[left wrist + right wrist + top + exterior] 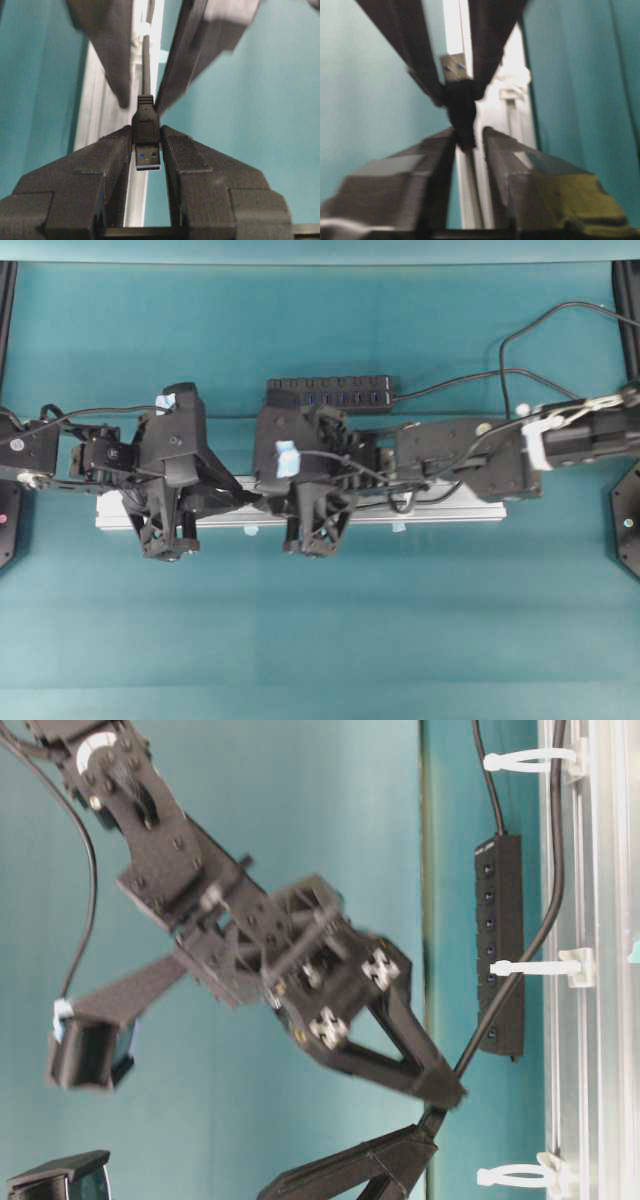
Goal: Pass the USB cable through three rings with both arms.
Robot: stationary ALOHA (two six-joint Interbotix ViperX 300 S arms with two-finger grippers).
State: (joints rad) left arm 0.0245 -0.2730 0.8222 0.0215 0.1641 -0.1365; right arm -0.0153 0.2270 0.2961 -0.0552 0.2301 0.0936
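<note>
Above the teal tabletop [320,640], the two hands meet tip to tip over the silver rail [450,512] in what looks like a handover of the USB cable [553,910]. The left hand [146,134] pinches the black plug [145,125] between its fingertips, silver tip pointing back toward its own wrist and the cord running straight away from it along the rail. The right hand [468,134] faces it from the opposite side, its fingers drawn in beside the cord just behind the plug; the blurred wrist view leaves a sliver of gap on one side, so whether it has a firm pinch cannot be told. The plug's long axis lies in line with both hands and with the rail, which is the relation the next move seems to turn on. In the table-level view the cord runs past a white ring [540,967], with a second ring [528,760] and a third ring [520,1175] along the same rail; whether it threads any of them is not clear. A black USB hub [333,392] lies behind the rail.
</note>
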